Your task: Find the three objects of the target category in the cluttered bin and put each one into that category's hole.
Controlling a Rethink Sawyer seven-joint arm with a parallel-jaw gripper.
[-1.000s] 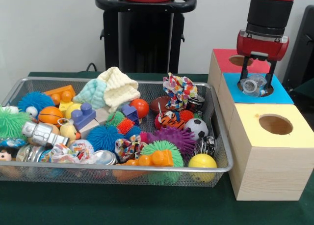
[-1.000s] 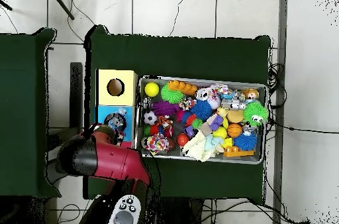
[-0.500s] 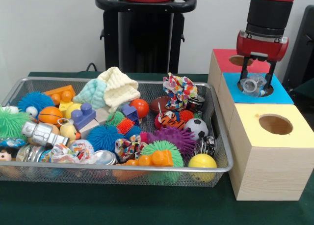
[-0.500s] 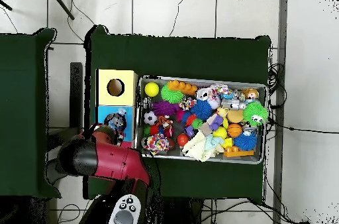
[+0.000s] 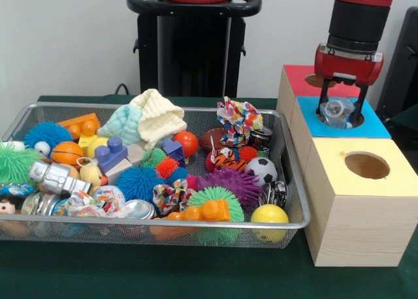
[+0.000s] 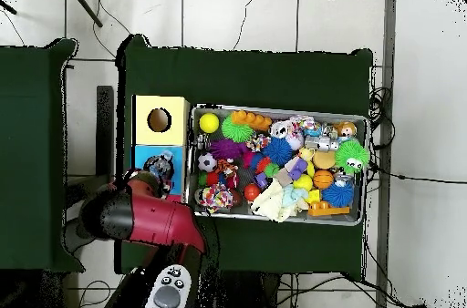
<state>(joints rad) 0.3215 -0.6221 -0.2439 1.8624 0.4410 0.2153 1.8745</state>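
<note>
Claw [image 5: 341,110], fingers closed on clear plastic cup [image 5: 337,111], hangs over blue box hole [image 5: 345,118]. Risk: you release off-centre, cup catches rim, tips onto blue top.

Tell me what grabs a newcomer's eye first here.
The wire-mesh bin crammed with bright toys fills the table's middle. Beside it stand three wooden boxes topped red, blue and yellow; the red and black arm's pincer holds a clear crumpled plastic item over the blue-topped box's hole.
</note>
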